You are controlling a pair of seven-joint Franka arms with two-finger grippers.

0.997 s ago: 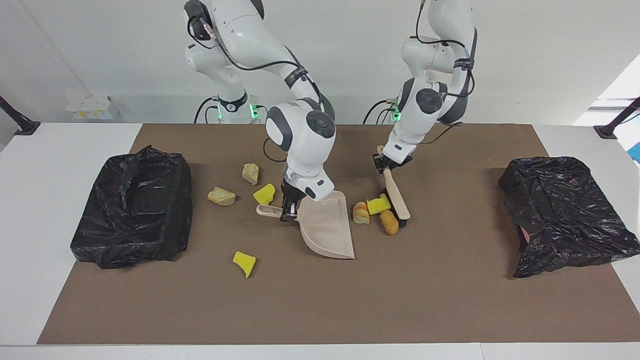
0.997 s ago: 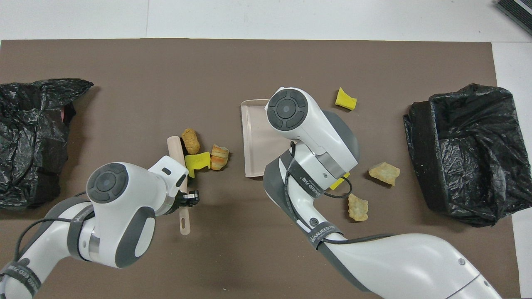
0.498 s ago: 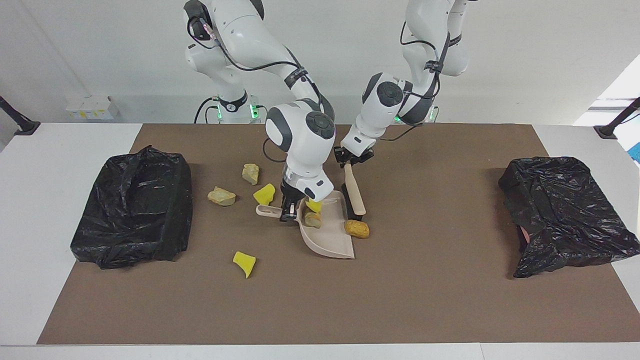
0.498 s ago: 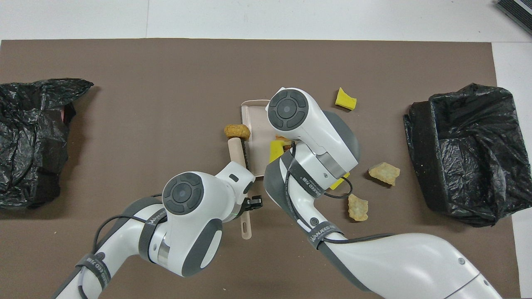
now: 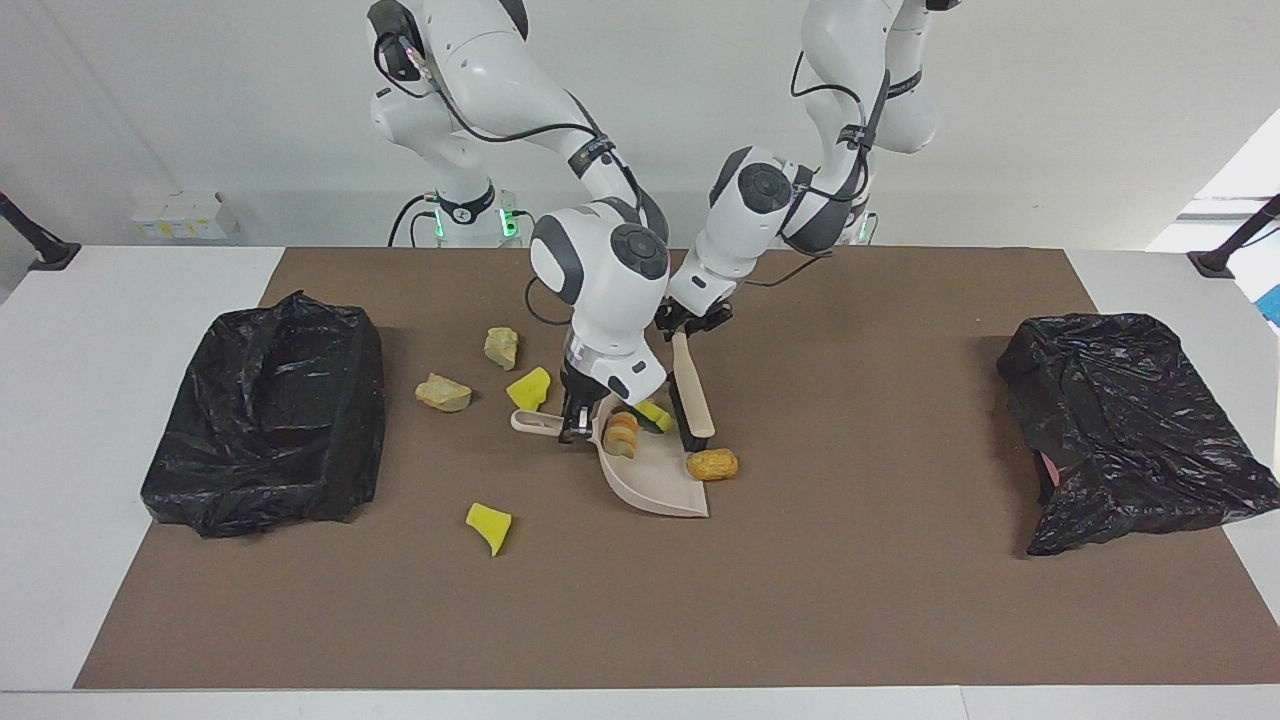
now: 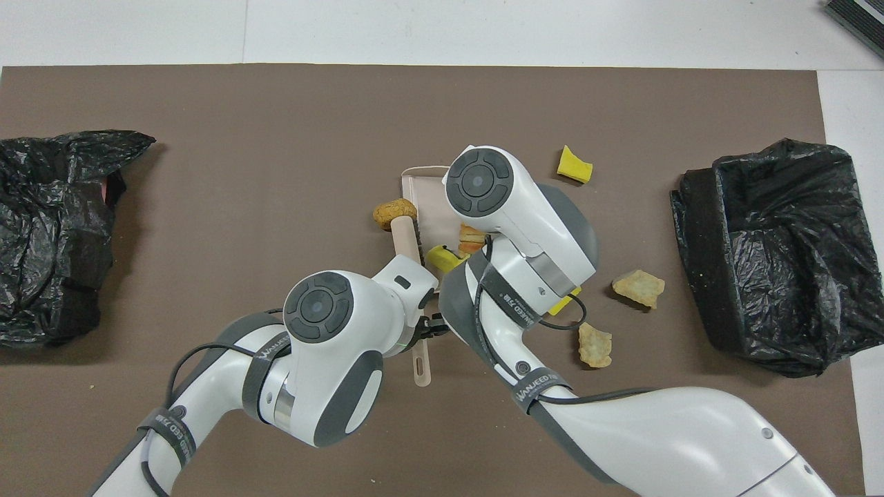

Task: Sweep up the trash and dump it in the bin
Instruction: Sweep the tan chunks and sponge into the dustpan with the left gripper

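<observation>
Two lumps in dustpan (image 5: 655, 480), right gripper (image 5: 573, 425) clenching its handle; left gripper (image 5: 690, 325) clasping brush (image 5: 692, 392). Sweeping step; next, bread roll (image 5: 712, 464) at rim needs brushing in.

Two high cameras, facing and overhead, share the brown mat (image 5: 860, 580).
</observation>
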